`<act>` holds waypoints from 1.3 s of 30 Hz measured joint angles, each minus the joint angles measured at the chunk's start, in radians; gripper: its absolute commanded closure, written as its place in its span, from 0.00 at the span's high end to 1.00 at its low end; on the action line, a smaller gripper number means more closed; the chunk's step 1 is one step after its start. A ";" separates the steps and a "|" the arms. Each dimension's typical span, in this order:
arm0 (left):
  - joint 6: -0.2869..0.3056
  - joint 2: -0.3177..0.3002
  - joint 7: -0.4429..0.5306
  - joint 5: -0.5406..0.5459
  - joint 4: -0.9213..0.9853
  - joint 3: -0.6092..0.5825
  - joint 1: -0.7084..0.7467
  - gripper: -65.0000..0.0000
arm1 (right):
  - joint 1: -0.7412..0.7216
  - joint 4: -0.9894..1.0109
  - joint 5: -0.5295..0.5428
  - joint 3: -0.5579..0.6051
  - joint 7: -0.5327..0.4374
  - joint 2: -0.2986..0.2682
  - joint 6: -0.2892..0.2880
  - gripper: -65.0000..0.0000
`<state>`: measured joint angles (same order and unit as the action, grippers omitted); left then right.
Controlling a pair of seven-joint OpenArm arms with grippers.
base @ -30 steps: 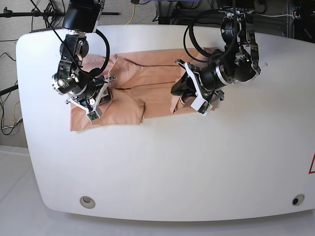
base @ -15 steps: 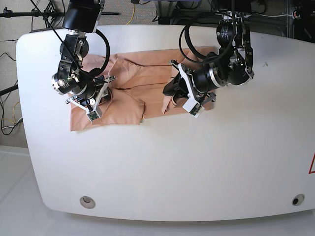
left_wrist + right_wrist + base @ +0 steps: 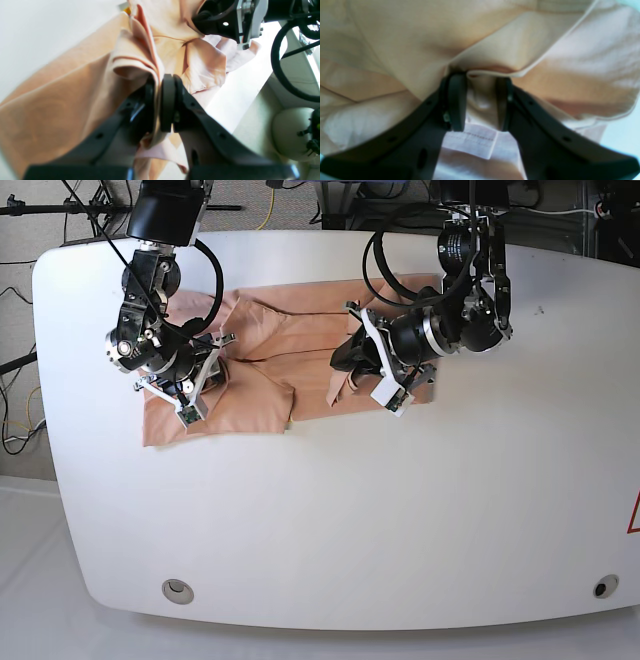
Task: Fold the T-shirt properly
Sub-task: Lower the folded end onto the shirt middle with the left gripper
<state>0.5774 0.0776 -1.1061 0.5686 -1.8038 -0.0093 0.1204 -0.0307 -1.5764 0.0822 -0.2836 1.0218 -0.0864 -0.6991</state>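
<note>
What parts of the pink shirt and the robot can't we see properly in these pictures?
- Base view: the left gripper covers the fold of T-shirt it pinches.
- Base view: the right gripper tips are sunk in cloth.
- Left wrist view: the yellow print is cut off by the top edge.
- Right wrist view: blurred; only nearby cloth shows.

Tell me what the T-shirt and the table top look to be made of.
T-shirt: soft woven or knit cloth, probably cotton, matte salmon-pink; it creases, folds and shows stitched hems.
Table top: hard, smooth white surface, possibly laminate or painted board; flat, with a slight sheen. The exact material is unclear.
</note>
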 measured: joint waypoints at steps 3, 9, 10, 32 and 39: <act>0.006 0.001 0.002 -0.007 0.021 -0.009 -0.013 0.40 | 0.001 0.000 0.000 0.000 -0.001 0.000 0.000 0.31; 0.010 0.002 0.023 -0.004 0.031 -0.014 -0.018 0.54 | 0.001 0.000 0.000 0.000 0.000 0.000 0.000 0.31; 0.010 0.002 0.022 -0.006 0.035 -0.019 -0.018 0.57 | 0.001 0.000 0.000 0.000 0.000 0.000 0.000 0.31; 0.050 -0.042 0.043 0.093 0.028 -0.100 -0.040 0.74 | 0.001 0.000 0.000 0.003 0.000 -0.003 0.000 0.30; 0.078 -0.081 -0.004 0.200 0.014 -0.125 -0.043 0.70 | 0.001 0.000 0.000 0.004 0.001 -0.003 0.000 0.30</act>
<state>0.6556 -0.0036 -1.1103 0.7689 -1.7897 -0.1345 0.0772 -0.0296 -1.5764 0.0818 -0.2794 1.0225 -0.0891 -0.6991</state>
